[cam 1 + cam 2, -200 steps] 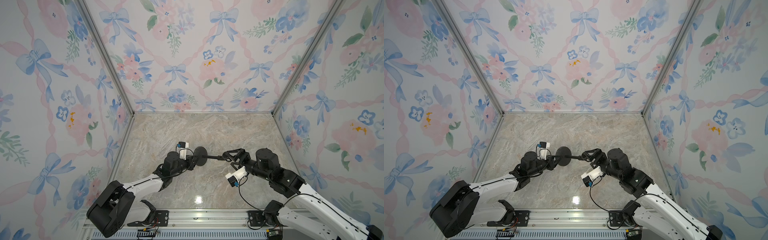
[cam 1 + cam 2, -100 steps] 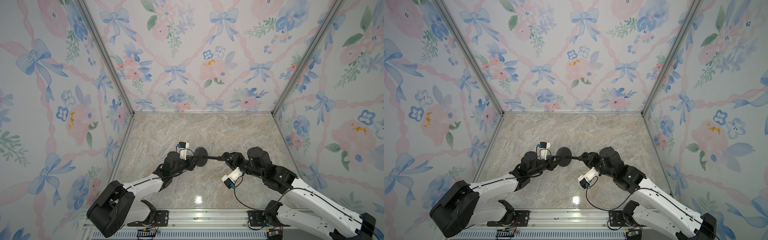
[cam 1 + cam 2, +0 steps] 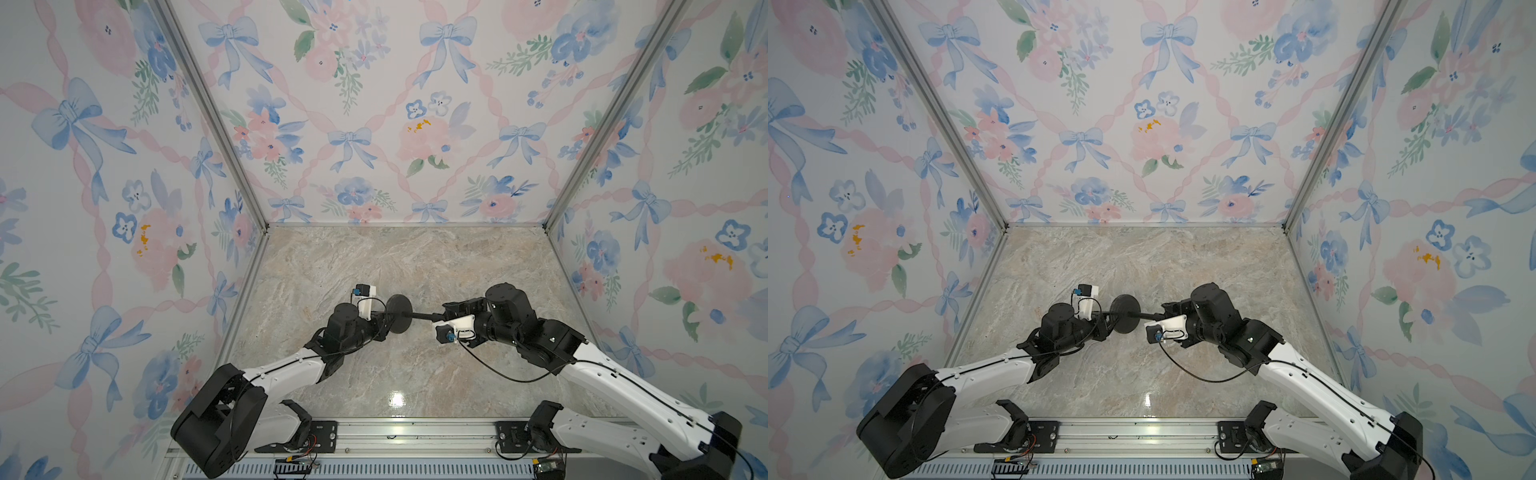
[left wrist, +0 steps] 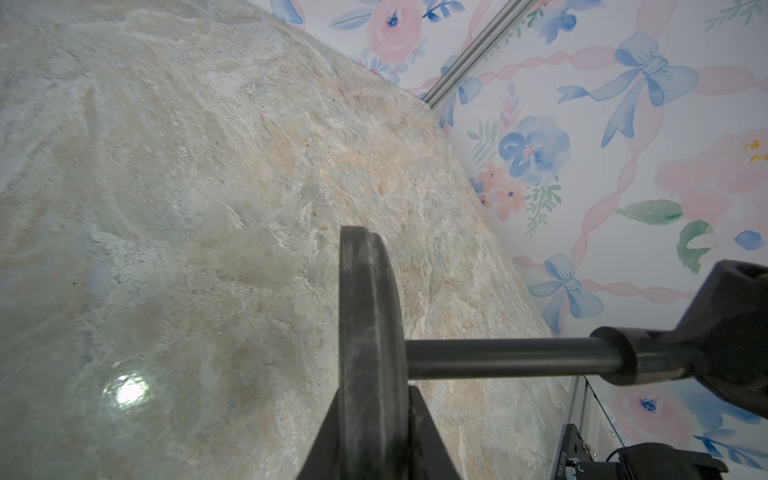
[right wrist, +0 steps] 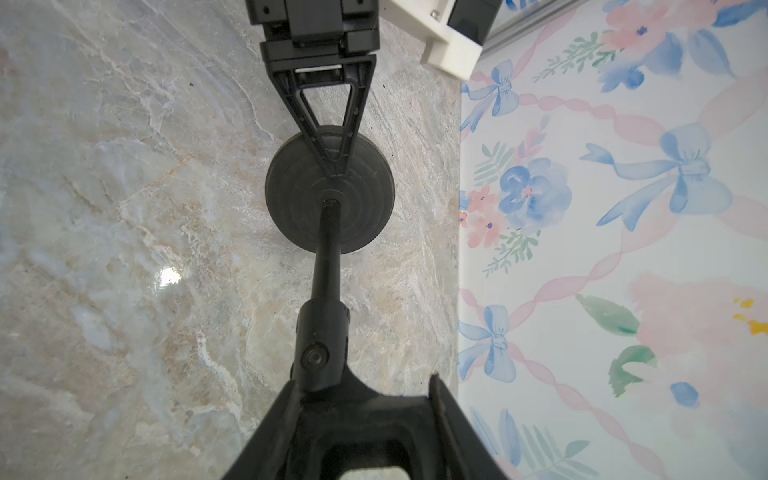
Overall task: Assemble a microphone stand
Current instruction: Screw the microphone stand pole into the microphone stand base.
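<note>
I hold the microphone stand between my two arms, over the middle of the counter (image 3: pixel 395 257) and nearer its front edge. My left pincer (image 3: pixel 388 321) is clenched on the disc base (image 3: pixel 401 313), which stands on edge with its flat face turned toward my right arm. The rod (image 3: pixel 424 318) slopes up from the disc's centre to my right pincer (image 3: pixel 449 312), which is closed around the clip head (image 5: pixel 322 340). In both top views the counter is bare from the stand to the back wall (image 3: pixel 374 124). The side walls stand well apart from both wrists. The metal rail (image 3: pixel 415 432) that carries my arm mounts runs along the front edge, behind my elbows. The top views do not show whether the disc's lower rim touches the counter, and I cannot tell from the wrist views either. The left wrist view shows the disc edge-on (image 4: pixel 365 332), with one of my fingers (image 4: pixel 428 440) pressed on each face and the rod (image 4: pixel 498 357) meeting it square. The right wrist view alone shows the disc's ringed face (image 5: pixel 365 195), with the rod's end (image 5: pixel 330 208) sitting in the centre hole and my left fingertips closed over the rim.
</note>
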